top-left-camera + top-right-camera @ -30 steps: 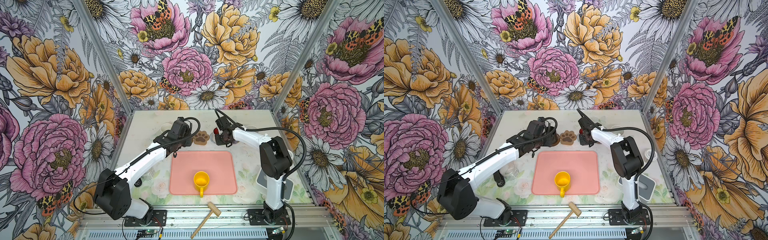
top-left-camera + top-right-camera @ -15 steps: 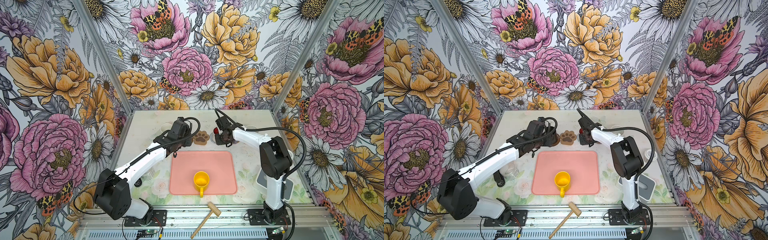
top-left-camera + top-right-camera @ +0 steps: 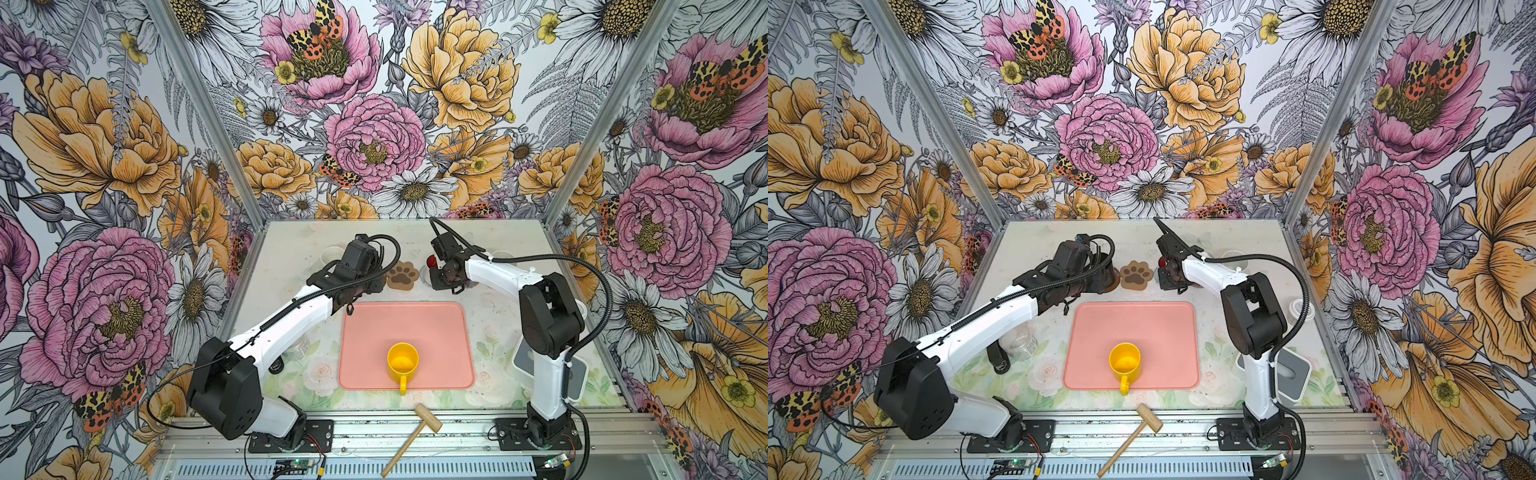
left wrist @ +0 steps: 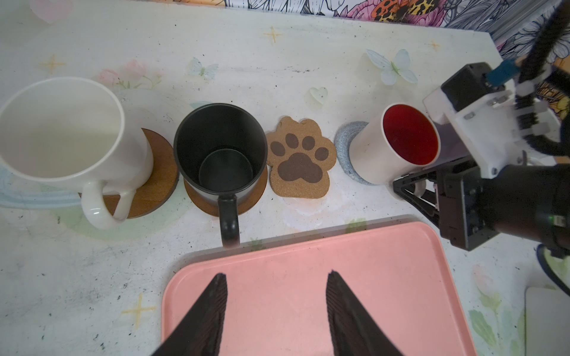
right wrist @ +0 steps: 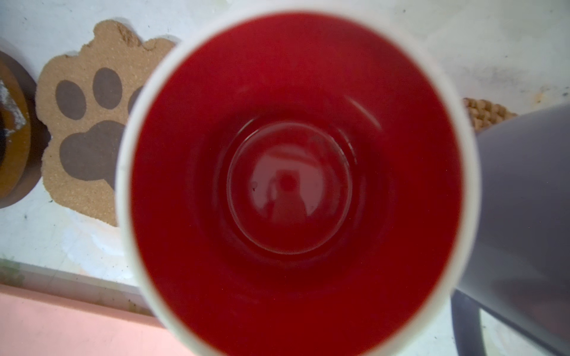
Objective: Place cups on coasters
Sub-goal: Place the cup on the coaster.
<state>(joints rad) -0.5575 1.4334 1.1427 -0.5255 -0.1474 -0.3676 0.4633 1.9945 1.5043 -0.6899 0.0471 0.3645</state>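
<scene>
In the left wrist view a white mug [image 4: 58, 132] stands on a brown disc coaster [image 4: 160, 172]. Beside it a black mug [image 4: 220, 151] stands on another brown disc [image 4: 256, 194]. The tan paw coaster [image 4: 300, 160] [image 3: 401, 275] is bare. A white mug with a red inside [image 4: 388, 151] [image 5: 290, 185] sits on the grey-blue woven coaster [image 4: 344, 148]. My right gripper [image 4: 396, 186] is shut on its handle. A lavender mug [image 5: 524, 200] stands by a tan woven coaster [image 5: 487, 114]. A yellow mug [image 3: 402, 361] stands on the pink tray. My left gripper [image 4: 276, 277] hangs open over the tray's far edge, holding nothing.
The pink tray [image 3: 403, 328] fills the table's middle. A wooden mallet [image 3: 415, 432] lies on the front rail. A clear glass jar [image 3: 1021, 343] stands under the left arm. A white-rimmed grey box [image 3: 1293, 374] and a small lidded paper cup [image 3: 1298, 309] are beside the right arm.
</scene>
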